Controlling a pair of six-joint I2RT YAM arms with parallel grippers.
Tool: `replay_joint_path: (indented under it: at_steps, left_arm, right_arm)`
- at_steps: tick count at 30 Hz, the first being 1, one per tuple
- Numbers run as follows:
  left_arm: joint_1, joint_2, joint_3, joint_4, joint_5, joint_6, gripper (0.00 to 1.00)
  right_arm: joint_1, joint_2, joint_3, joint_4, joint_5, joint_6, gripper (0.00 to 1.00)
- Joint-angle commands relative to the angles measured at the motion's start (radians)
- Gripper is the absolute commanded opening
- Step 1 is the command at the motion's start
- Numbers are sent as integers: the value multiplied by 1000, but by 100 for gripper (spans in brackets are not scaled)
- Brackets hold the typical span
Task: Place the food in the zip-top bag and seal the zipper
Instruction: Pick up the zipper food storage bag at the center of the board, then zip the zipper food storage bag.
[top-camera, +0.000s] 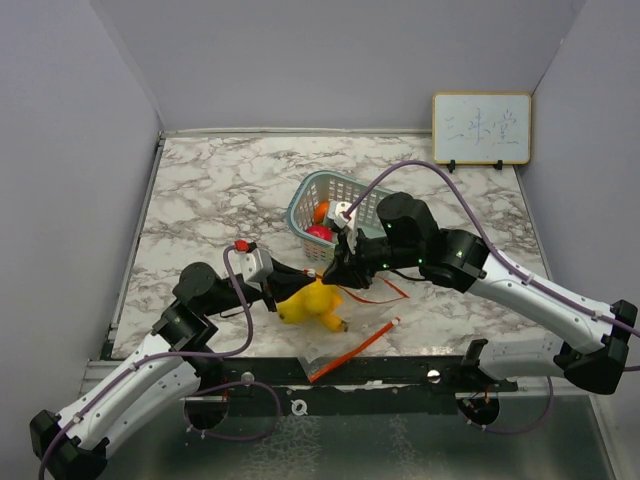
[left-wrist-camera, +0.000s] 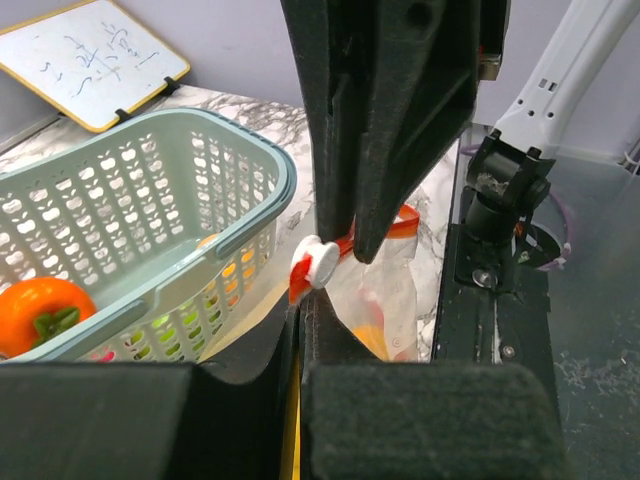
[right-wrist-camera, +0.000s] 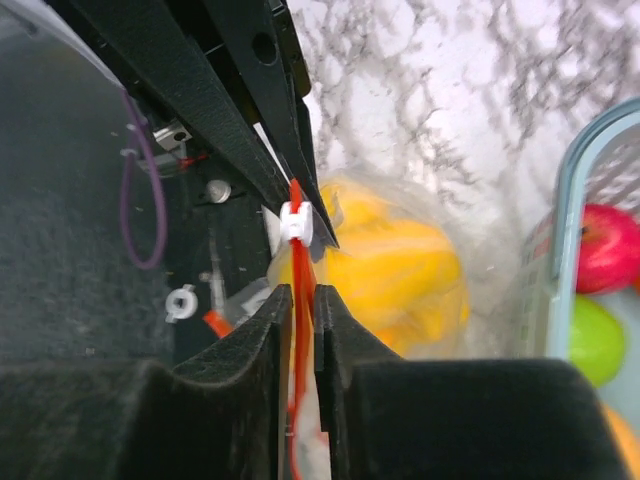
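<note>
We see a marble-patterned table (top-camera: 220, 190) from above, with two robot arms reaching in from its near edge and meeting just in front of a teal plastic basket (top-camera: 305, 195) that stands near the middle of the table. Between the arms sits a clear bag (right-wrist-camera: 462, 215), crumpled around yellow toy food (right-wrist-camera: 400, 265). It lies close to the near edge, just in front of the basket. The left claw (left-wrist-camera: 300, 325) is pinched tight on the bag's orange-red zipper (right-wrist-camera: 296, 195). The right claw (right-wrist-camera: 302, 305) is squeezed narrow on the same strip, which runs between its fingers. A white slider (right-wrist-camera: 297, 222) sits on the strip between the two claws. Inside the basket lie a red toy fruit (right-wrist-camera: 605, 250), a green toy fruit (right-wrist-camera: 595, 340) and an orange toy fruit (left-wrist-camera: 40, 310) with a green stem cap. Another orange-red strip (top-camera: 365, 345) lies slanted at the near edge; we cannot tell what it belongs to. A small whiteboard (top-camera: 481, 128) leans at the far right corner, its dark handwriting plainly visible.
</note>
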Motion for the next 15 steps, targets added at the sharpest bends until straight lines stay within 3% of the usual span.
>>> replay_joint_path:
  at_steps: [1, 4, 6, 15]
  left_arm:
    - [0, -2, 38, -64, -51, 12, 0]
    - [0, -5, 55, -101, -69, 11, 0]
    - [0, -12, 57, -101, -72, 9, 0]
    - [0, -23, 55, -91, -78, -8, 0]
  right_arm:
    - [5, -48, 10, 41, 63, -5, 26]
    - [6, -64, 14, 74, 49, -22, 42]
    - [6, -63, 17, 101, 20, -30, 47]
    - [6, 49, 58, 141, -43, -47, 54]
